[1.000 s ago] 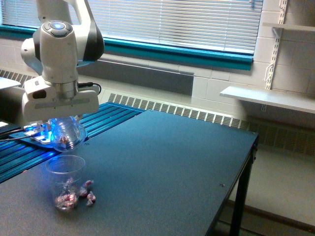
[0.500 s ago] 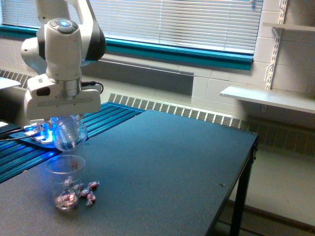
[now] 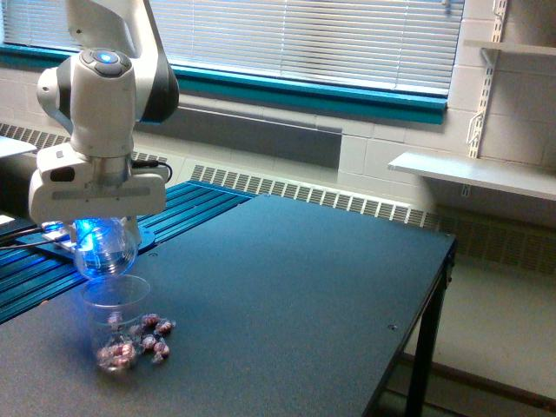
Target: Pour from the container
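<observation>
The container, a small clear rounded vessel lit blue from above, hangs tipped mouth-down just over a taller clear plastic cup standing on the dark table. My gripper is shut on the container, its fingers mostly hidden under the white hand. No candies show inside the container now. Pinkish-red candies lie in the bottom of the cup. A few more candies lie spilled on the table to the cup's right.
A blue-lit ribbed panel runs along the table's left side, with a cable and a flat plate behind the arm. The table's right edge drops to the floor. A white wall shelf stands at the right.
The container shifted left and lower toward the cup and its candies have left it. More candies now lie on the table beside the cup.
</observation>
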Action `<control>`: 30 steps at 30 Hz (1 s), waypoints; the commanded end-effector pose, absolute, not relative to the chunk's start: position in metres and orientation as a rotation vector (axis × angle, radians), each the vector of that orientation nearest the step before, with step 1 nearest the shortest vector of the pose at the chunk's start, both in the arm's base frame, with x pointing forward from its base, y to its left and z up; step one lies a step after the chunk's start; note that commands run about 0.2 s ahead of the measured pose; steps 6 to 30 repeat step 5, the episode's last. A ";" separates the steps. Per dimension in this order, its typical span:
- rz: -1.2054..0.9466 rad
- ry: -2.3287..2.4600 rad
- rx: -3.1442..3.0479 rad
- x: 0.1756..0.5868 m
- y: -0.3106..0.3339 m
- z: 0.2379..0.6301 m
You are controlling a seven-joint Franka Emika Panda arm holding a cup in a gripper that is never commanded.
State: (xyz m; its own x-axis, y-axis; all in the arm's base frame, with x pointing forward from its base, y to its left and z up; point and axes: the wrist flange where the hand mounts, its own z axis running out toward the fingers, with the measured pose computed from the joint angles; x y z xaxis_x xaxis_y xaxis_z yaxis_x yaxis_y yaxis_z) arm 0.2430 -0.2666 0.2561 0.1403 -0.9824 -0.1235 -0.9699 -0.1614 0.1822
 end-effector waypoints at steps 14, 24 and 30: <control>-0.257 -2.034 2.271 0.251 -0.278 0.257; -0.257 -2.034 2.271 0.251 -0.278 0.257; -0.257 -2.034 2.271 0.251 -0.278 0.257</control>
